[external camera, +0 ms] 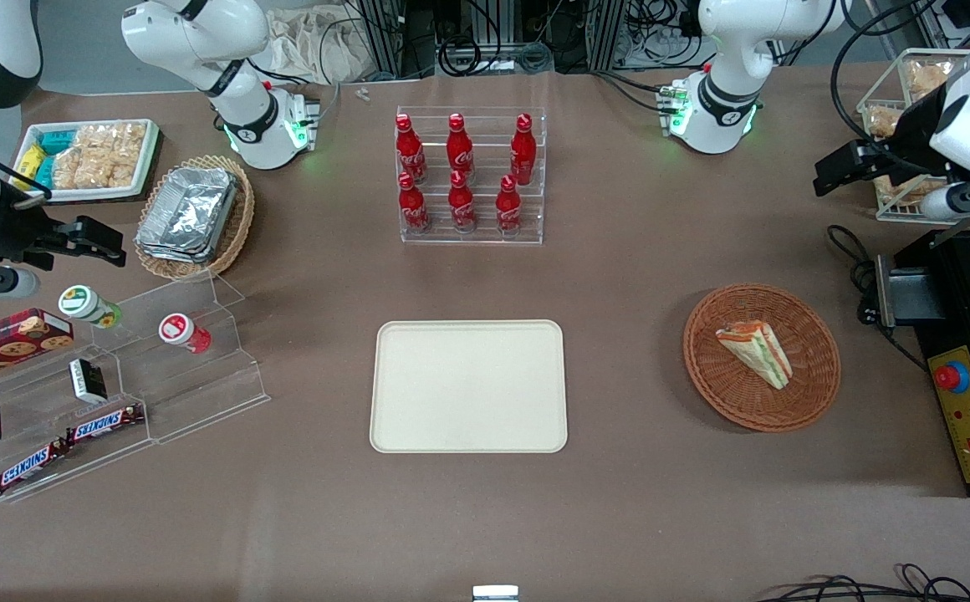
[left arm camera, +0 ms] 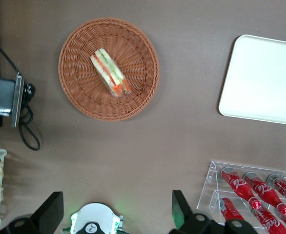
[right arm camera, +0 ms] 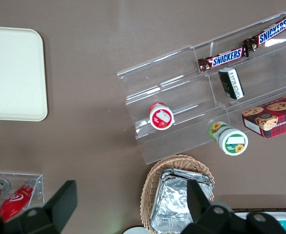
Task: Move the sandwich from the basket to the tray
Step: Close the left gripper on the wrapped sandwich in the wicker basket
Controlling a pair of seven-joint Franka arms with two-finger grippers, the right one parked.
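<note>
The sandwich [external camera: 754, 351] [left arm camera: 110, 72] is a pale wedge with red, orange and green layers, lying in the round reddish-brown wicker basket [external camera: 811, 372] [left arm camera: 79, 87]. Nothing lies on the cream tray [external camera: 468, 386] [left arm camera: 262, 80] [right arm camera: 11, 73], which sits beside the basket, toward the parked arm's end. My gripper [external camera: 825, 174] [left arm camera: 116, 212] hangs high over the table, farther from the front camera than the basket and apart from it. It is open, its black fingers [left arm camera: 52, 209] spread wide with nothing between them.
A clear rack of red cola bottles [external camera: 470, 176] [left arm camera: 253, 187] stands farther from the front camera than the tray. A black control box with a red button [external camera: 966, 393] and a cable [external camera: 857, 267] lie beside the basket. Snack shelves [external camera: 117, 393] and a foil-container basket [external camera: 192, 213] sit toward the parked arm's end.
</note>
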